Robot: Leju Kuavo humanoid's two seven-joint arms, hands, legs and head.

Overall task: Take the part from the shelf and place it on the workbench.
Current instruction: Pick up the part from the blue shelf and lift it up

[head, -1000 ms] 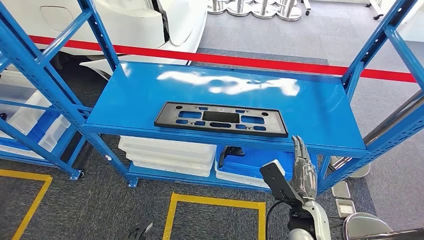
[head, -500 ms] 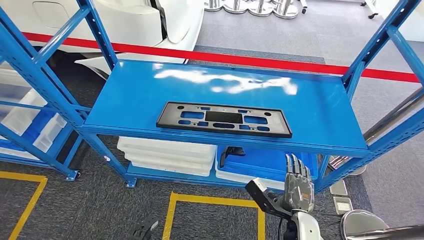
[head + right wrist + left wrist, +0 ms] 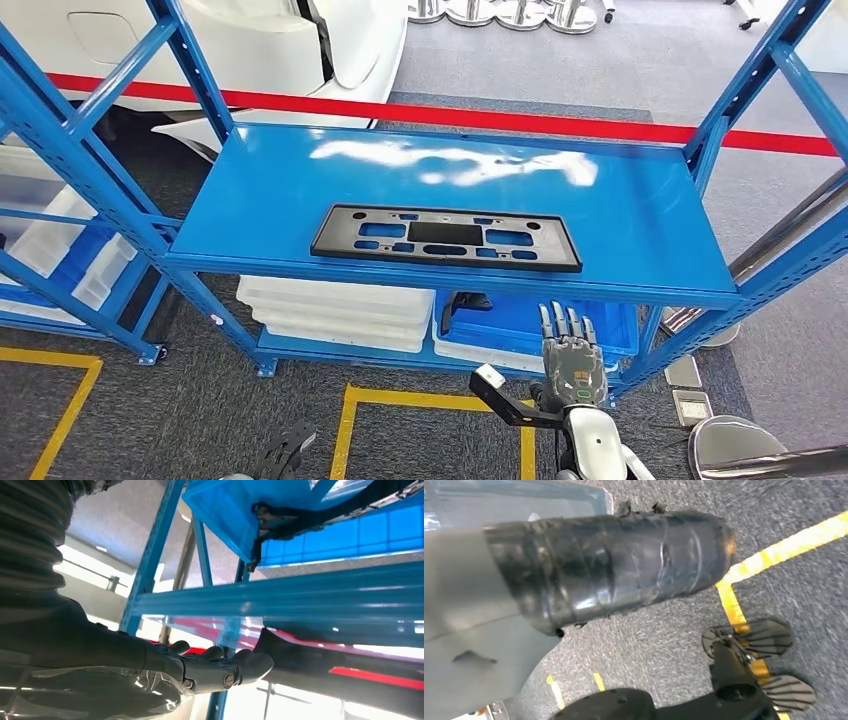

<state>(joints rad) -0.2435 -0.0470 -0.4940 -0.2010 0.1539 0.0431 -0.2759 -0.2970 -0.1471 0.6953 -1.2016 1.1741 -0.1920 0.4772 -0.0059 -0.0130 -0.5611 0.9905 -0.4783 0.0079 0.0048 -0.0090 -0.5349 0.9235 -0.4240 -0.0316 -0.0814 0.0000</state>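
Note:
The part (image 3: 446,238) is a flat black rectangular frame with several cut-outs, lying near the front edge of the blue shelf (image 3: 620,215). My right hand (image 3: 570,352) is raised below and in front of the shelf's front beam, about in line with the part's right end, with straight spread fingers and nothing in it. In the right wrist view its dark fingers (image 3: 220,672) reach toward the blue beam (image 3: 300,597), and the part's dark edge (image 3: 320,647) lies beyond the beam. My left hand (image 3: 288,452) hangs low over the floor; how its fingers lie is unclear.
Blue uprights (image 3: 755,90) frame the shelf on both sides. On the lower level sit white trays (image 3: 335,310) and a blue bin (image 3: 530,325) with a black piece in it. Yellow floor tape (image 3: 345,425) marks the carpet. A red stripe (image 3: 500,120) runs behind.
My right hand has sunk lower and drifted left below the shelf's front edge, turning so its back faces me. The part has not moved.

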